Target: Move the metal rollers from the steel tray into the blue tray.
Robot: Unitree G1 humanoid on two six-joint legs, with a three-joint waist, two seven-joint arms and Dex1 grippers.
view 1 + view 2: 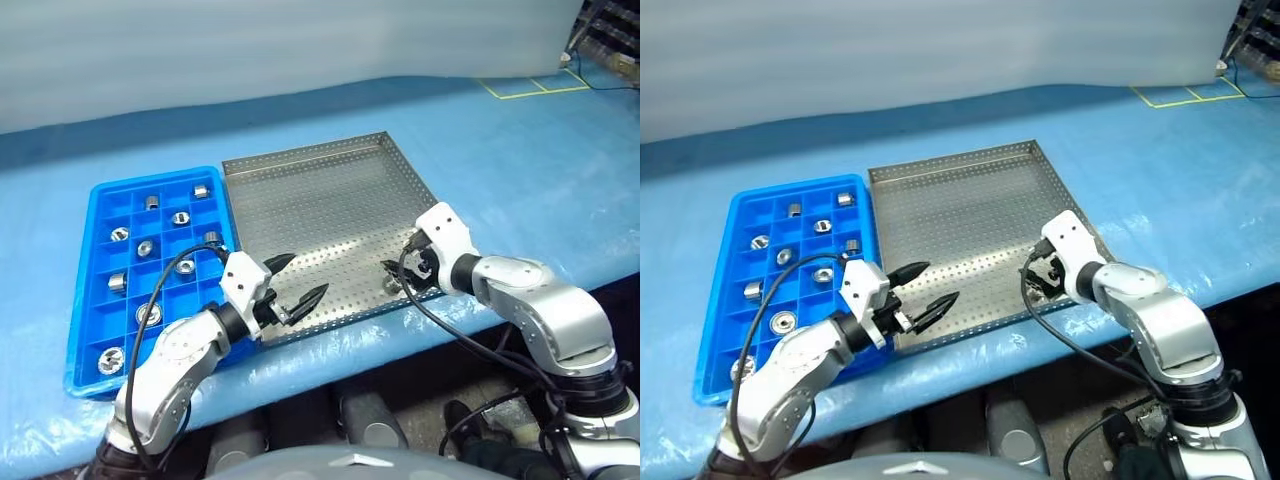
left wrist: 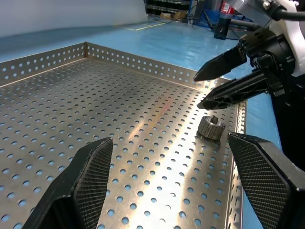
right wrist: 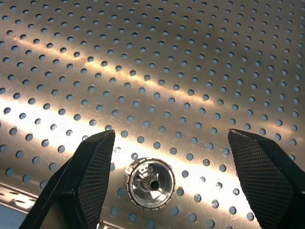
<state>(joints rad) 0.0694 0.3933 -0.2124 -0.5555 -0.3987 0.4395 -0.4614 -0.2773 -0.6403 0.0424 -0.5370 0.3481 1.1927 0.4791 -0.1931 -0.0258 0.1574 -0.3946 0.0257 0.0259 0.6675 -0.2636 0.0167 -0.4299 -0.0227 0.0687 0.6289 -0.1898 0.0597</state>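
One metal roller (image 3: 149, 183) lies on the steel tray (image 1: 320, 200), close to its near right corner. My right gripper (image 3: 171, 136) hangs open just above that roller, pointing down at it with nothing between its fingers. My left gripper (image 1: 309, 272) is open and empty too, held level over the steel tray's near left part and pointing toward the roller (image 2: 211, 127). The blue tray (image 1: 85, 300) lies against the steel tray's left side. Several rollers (image 1: 147, 314) sit singly in its square compartments.
Both trays rest on a table covered with blue plastic sheet (image 1: 520, 170); its front edge runs just below my arms. Yellow tape lines (image 1: 530, 88) mark the far right corner. A black cable (image 1: 440, 320) loops from my right wrist.
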